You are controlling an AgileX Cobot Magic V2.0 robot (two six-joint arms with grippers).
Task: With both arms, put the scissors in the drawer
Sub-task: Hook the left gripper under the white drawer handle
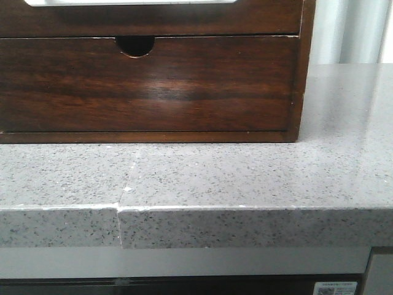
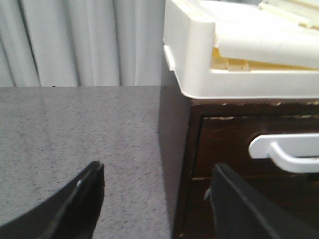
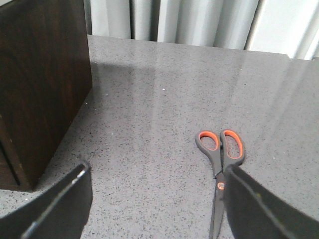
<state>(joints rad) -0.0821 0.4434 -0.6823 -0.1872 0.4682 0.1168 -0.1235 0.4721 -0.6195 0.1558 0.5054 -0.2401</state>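
Approach step, nothing grasped: both sets of jaws wide open and empty. Scissors [image 3: 219, 164] lie flat on table [image 3: 164, 114] by the right gripper [image 3: 154, 199]; drawer [image 2: 239, 149] shut, near left gripper [image 2: 154, 199]. Next: left takes its pale handle [image 2: 284, 152]

The scissors [image 3: 221, 167] blades run off the frame edge beside the right gripper's fingers [image 3: 259, 209].

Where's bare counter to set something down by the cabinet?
Free: the counter between the cabinet's side and the scissors, and the strip before the notched drawer front. Crowded: the cabinet top, filled by a white tray.
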